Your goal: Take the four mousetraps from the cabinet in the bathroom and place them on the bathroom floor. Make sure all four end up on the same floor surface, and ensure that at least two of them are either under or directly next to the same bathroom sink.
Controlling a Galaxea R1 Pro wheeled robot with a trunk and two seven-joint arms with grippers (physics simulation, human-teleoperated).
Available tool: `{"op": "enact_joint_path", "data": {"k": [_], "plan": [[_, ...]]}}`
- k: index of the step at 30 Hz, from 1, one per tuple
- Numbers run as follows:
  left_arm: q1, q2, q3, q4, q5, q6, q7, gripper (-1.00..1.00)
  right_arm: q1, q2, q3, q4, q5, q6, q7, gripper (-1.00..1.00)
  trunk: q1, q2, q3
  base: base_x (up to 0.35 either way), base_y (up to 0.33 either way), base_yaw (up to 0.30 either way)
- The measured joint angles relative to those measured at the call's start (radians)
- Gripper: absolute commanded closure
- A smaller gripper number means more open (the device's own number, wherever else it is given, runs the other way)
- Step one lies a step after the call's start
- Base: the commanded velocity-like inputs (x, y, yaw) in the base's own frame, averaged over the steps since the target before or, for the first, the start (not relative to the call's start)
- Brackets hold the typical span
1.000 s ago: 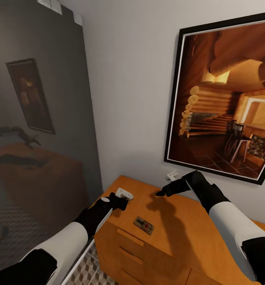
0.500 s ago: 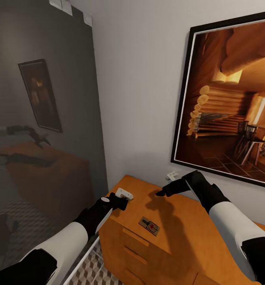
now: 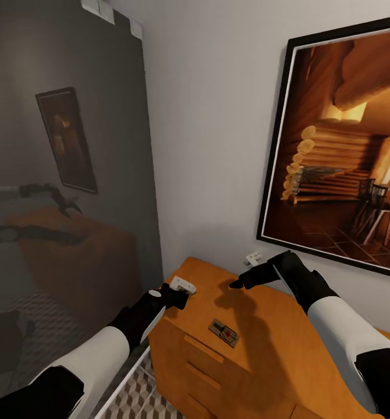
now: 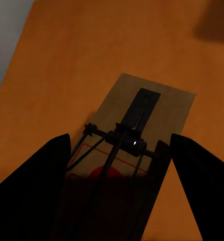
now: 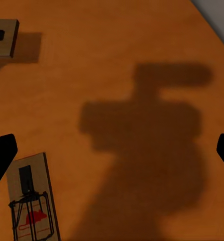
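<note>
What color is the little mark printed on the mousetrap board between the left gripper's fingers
Red, on the tan mousetrap board, beneath the black spring wire; clearest in the left wrist view.

Three mousetraps on orange cabinet point(image 3: 259, 326) top: one flat mid-top point(image 3: 224, 333), one at left edge point(image 3: 182, 284), one by wall point(image 3: 253, 257)

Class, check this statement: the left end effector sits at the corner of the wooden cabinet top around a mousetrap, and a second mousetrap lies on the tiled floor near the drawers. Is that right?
Not quite. The second mousetrap lies on the cabinet top near its front edge, not on the floor; the head view shows it. The left end effector is indeed at the cabinet's corner, around a mousetrap.
</note>
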State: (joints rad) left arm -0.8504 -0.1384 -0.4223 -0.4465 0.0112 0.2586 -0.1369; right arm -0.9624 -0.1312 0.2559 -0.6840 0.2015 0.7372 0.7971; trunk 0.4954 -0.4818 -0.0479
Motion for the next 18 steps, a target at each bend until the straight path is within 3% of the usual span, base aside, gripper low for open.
{"op": "enact_joint_path", "data": {"k": [12, 18], "plan": [[0.000, 0.002, 0.003, -0.001, 0.000, 0.001, -0.001, 1.00, 0.000, 0.000, 0.002, -0.001, 0.006, 0.000, 0.000, -1.00, 0.000, 0.000, 0.000, 0.000, 0.000, 0.006], [0.000, -0.003, 0.001, -0.002, 0.005, 0.000, -0.004, 1.00, 0.000, 0.000, 0.004, -0.001, 0.044, 0.001, -0.019, -1.00, 0.000, 0.000, 0.000, 0.000, 0.000, 0.000]]}}
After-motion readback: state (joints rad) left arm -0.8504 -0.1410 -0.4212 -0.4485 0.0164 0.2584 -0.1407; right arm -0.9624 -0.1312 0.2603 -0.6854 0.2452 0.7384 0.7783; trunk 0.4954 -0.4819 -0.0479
